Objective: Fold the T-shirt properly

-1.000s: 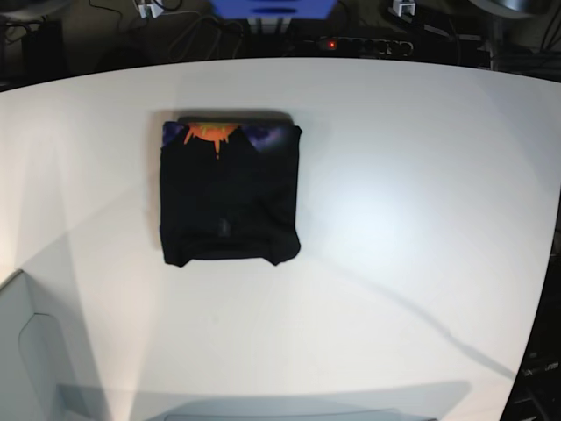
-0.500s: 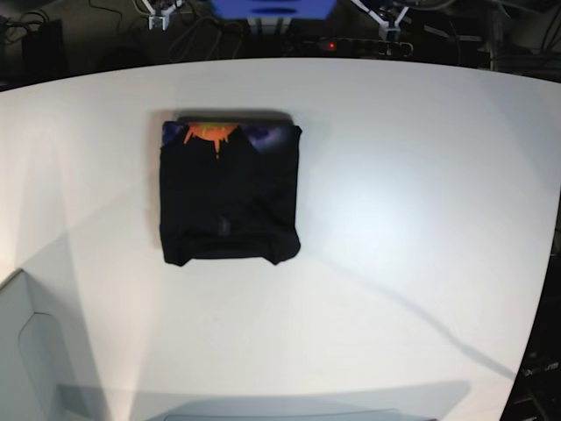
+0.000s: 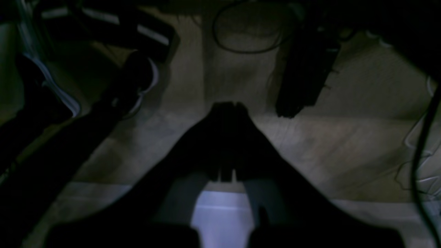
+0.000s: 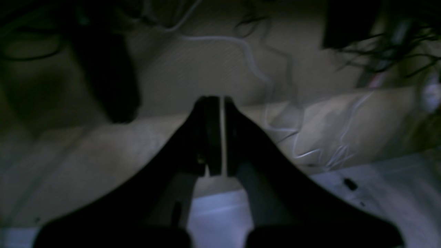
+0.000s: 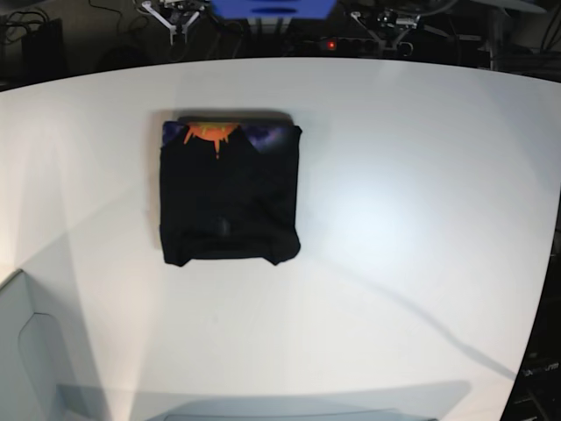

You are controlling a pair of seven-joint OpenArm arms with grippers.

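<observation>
The shirt (image 5: 230,195) lies folded on the desk (image 5: 394,219), well apart from both fingers; left fingers (image 3: 225,106) and right fingers (image 4: 215,101) are closed, empty.

Matt black cloth T-shirt (image 5: 230,195) on smooth white table (image 5: 394,219)

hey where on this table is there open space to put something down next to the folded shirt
The white table is bare across its whole half beside the folded T-shirt, out to the curved edge. There is also a wide bare band in front of the shirt toward the near edge, and a narrower strip on its other side. Only the shirt's patch is taken; cables crowd the dark area beyond the far edge.
</observation>
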